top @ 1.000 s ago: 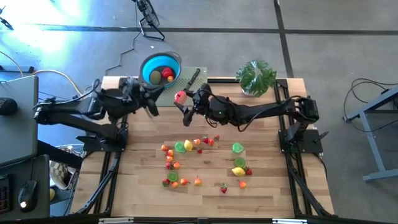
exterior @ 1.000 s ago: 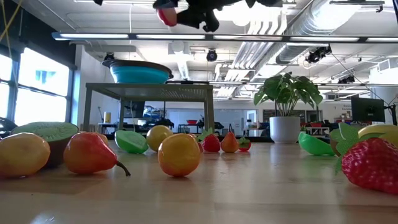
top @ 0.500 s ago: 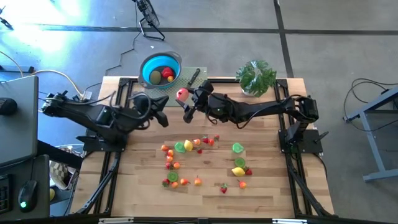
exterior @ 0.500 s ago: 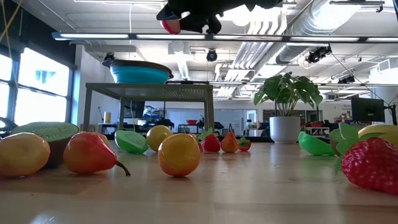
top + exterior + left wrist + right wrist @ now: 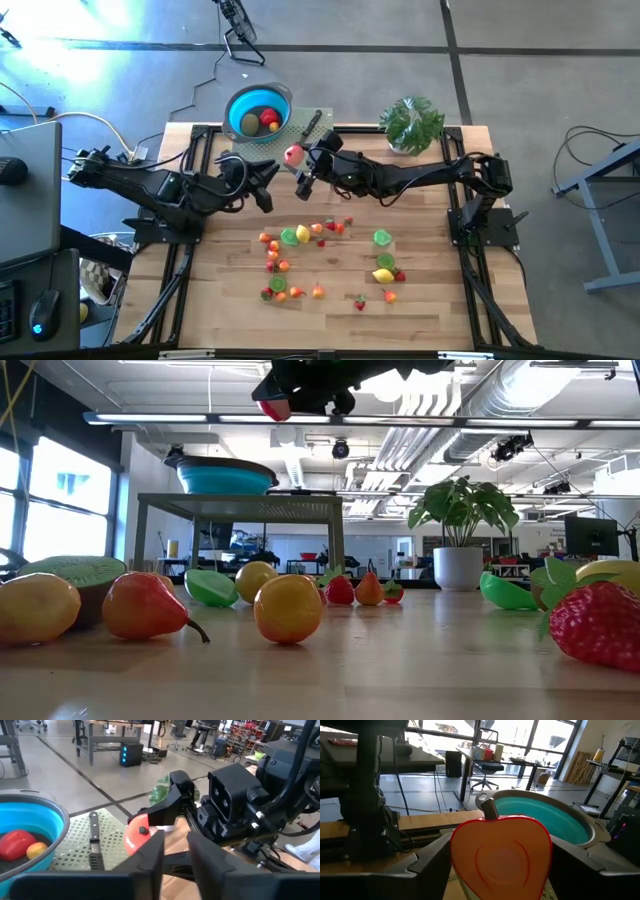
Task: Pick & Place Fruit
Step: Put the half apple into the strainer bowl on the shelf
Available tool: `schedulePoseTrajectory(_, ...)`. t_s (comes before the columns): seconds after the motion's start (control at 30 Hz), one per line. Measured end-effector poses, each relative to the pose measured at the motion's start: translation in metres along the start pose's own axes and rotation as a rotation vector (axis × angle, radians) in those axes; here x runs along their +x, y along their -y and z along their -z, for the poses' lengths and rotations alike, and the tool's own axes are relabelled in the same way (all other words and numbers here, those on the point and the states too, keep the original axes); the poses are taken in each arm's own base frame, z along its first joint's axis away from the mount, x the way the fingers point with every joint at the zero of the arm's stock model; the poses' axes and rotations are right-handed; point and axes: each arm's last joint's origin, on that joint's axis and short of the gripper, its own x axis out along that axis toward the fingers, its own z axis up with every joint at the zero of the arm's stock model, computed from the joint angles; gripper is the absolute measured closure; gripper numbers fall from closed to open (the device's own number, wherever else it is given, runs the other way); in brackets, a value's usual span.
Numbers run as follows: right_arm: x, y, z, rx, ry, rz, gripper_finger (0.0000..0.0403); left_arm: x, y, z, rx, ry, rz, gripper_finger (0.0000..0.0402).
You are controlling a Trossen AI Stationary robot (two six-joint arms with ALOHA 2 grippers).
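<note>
Left pincer (image 5: 268, 187) advanced; three fruit (image 5: 268, 120) bowled.

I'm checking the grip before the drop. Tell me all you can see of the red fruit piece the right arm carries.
The red fruit half is a glossy plastic-looking apple half, its flat orange-red cut face showing a ring outline, with a brown stem on top. It is held upright in the air in the right pincer, one finger at each side, in front of the blue bowl.

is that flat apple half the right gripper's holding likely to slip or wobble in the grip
Probably stable: the right gripper pinches the apple half across its edges, cut face showing. Its glossy surface looks like hard plastic, so likely stiff and light, perhaps a little slippery. Set down on the flat face, it shouldn't roll.
</note>
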Motion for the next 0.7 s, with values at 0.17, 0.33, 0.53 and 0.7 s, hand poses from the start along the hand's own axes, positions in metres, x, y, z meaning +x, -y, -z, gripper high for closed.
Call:
schedulePoseTrajectory(0.17,0.000,0.000,0.000,-0.004,0.000,-0.002,0.0135,0.002,0.001,0.002,-0.005,-0.006,-0.001,0.0226)
schedulePoseTrajectory(0.33,0.000,0.000,0.000,-0.035,0.000,-0.005,0.0137,0.002,0.003,0.004,0.005,-0.035,0.038,0.0160)
schedulePoseTrajectory(0.53,0.000,0.000,0.000,-0.070,0.001,-0.005,0.0131,0.010,0.007,0.013,-0.002,-0.042,-0.003,0.0143)
schedulePoseTrajectory(0.7,0.000,0.000,0.000,-0.123,0.003,-0.017,0.0139,0.029,0.005,0.019,0.000,-0.074,-0.028,0.0156)
